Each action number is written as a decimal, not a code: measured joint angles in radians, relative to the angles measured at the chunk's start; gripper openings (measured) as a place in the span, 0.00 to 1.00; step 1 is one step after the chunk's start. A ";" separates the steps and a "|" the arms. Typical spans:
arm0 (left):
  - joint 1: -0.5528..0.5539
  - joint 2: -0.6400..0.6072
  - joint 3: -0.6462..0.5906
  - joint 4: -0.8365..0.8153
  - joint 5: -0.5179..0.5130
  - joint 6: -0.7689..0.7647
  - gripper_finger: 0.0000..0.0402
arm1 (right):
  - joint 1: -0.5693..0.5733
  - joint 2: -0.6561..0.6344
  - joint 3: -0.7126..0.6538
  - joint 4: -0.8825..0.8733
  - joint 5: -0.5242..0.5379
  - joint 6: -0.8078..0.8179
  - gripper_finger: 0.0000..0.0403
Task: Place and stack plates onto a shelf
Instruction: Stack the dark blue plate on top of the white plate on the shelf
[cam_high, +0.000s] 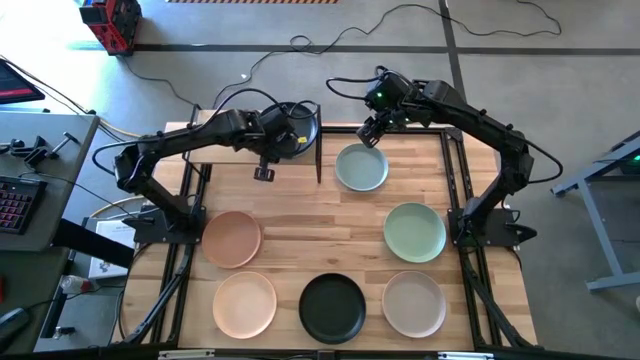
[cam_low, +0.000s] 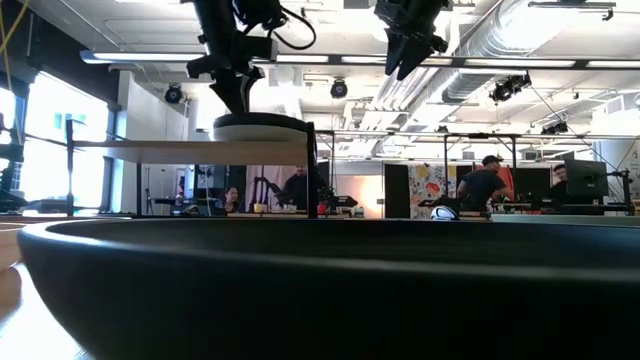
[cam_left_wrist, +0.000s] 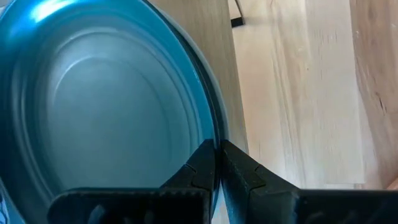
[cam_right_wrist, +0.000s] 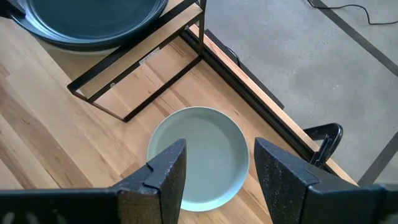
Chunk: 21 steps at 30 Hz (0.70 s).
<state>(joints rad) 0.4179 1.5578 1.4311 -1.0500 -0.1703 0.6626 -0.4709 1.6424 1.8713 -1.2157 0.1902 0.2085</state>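
As we look down on the planked wooden worktop (cam_high: 300, 225), we find the small light-wood shelf on a thin black metal frame (cam_high: 225, 138) standing at the far edge, left of centre. On its right end sits a round black plate (cam_high: 297, 130) atop what we take to be a paler plate, seen as a light rim in the low view (cam_low: 258, 126); the overhead view is too dark there to confirm it.

We note the left hand (cam_high: 264, 172) over the shelf, its fingers (cam_left_wrist: 205, 171) closed on the black plate's rim.

We note the right hand (cam_high: 371, 134) poised above the far rim of a pale blue-grey round plate (cam_high: 361, 167) lying on the worktop just right of the shelf. Its fingers (cam_right_wrist: 166, 173) stand partly open, empty, clear of the plate.

Five further plates lie on the worktop, none touching another: a pale green one (cam_high: 415, 231) at right, a peach-pink one (cam_high: 231, 239) at left, and along the near edge a lighter peach one (cam_high: 244, 304), a black one (cam_high: 333, 306) and a beige one (cam_high: 414, 303).
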 joint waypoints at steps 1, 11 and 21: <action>0.000 0.000 0.000 0.000 0.000 -0.005 0.02 | 0.000 0.000 0.000 0.000 0.000 0.000 0.42; -0.001 -0.002 0.000 0.000 -0.005 0.011 0.02 | 0.000 0.000 0.000 0.000 0.000 0.000 0.42; -0.003 -0.002 0.000 0.000 -0.019 -0.034 0.08 | 0.000 0.000 0.000 0.000 0.000 0.000 0.42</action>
<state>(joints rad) 0.4152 1.5558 1.4311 -1.0502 -0.1890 0.6281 -0.4709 1.6424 1.8709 -1.2156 0.1905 0.2081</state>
